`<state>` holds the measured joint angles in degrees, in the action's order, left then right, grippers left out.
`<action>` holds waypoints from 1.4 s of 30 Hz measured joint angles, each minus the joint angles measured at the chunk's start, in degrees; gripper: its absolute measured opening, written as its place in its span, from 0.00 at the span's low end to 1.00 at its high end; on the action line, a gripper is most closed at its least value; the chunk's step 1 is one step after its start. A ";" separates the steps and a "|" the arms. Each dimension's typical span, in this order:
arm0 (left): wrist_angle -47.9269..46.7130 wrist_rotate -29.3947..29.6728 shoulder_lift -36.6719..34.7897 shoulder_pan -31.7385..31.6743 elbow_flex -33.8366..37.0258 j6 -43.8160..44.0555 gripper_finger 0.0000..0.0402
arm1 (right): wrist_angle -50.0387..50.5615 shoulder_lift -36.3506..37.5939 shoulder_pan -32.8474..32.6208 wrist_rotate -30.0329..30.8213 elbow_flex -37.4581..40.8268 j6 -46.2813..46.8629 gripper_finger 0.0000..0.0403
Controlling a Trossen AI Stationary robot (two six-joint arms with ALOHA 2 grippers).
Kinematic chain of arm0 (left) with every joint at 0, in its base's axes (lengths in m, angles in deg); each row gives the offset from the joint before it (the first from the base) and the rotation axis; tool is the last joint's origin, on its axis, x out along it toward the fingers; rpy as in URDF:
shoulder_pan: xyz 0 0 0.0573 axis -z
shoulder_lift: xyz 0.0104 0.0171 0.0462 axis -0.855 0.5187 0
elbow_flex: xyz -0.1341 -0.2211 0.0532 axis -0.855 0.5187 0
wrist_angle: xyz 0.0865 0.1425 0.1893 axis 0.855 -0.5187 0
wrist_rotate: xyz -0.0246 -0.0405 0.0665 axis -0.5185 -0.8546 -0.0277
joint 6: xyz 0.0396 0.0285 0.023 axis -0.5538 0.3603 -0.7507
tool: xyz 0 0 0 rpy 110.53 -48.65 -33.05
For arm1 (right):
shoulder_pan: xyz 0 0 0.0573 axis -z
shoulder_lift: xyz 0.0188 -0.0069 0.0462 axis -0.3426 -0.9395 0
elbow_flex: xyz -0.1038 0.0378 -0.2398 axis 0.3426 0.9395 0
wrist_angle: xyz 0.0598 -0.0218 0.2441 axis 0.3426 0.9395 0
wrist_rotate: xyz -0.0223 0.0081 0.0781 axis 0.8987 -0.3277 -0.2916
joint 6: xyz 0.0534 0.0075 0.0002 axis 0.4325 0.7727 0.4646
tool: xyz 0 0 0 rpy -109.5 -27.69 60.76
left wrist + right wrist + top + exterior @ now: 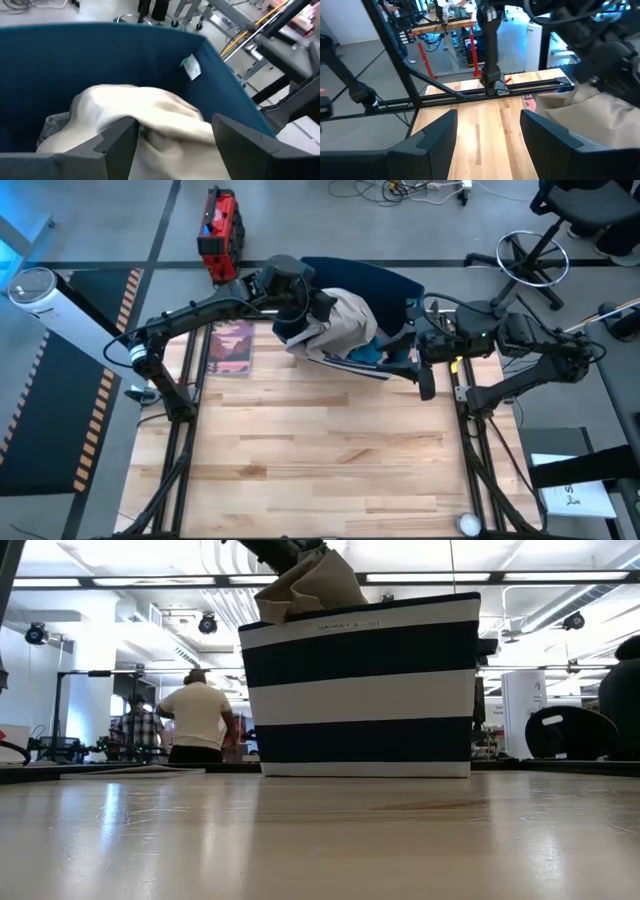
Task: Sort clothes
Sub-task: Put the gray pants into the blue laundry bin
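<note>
Beige garment [345, 320] lies heaped in the striped bin [365, 690] at the far edge of the counter [320, 450], part of it poking above the rim.

Left end effector [172, 142] is over the bin, fingers spread wide either side of the cloth, gripping nothing; cloth lies loose between them.

Right end effector [487, 140] is beside the bin's right side, fingers apart and empty.

Pink book [231, 346] lies flat on the counter left of the bin.

Judgement: release step. To do it well, lift the left arm straight up so a finger does not snag a fold, then check the garment settles below the rim.
</note>
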<state>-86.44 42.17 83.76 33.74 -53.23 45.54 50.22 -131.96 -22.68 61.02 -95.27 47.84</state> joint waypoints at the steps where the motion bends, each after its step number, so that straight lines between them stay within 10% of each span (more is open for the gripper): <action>1: -0.03 -0.02 -0.45 0.05 0.00 0.01 0.60 | 0.05 0.26 0.33 0.06 0.05 0.00 0.50; 42: -6.80 0.09 -19.35 1.20 -0.02 -0.97 0.56 | 1.81 1.48 3.81 0.06 0.04 -0.15 0.50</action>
<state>-93.23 42.26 64.41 34.94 -53.25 44.57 52.03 -130.48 -18.87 61.08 -95.23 47.69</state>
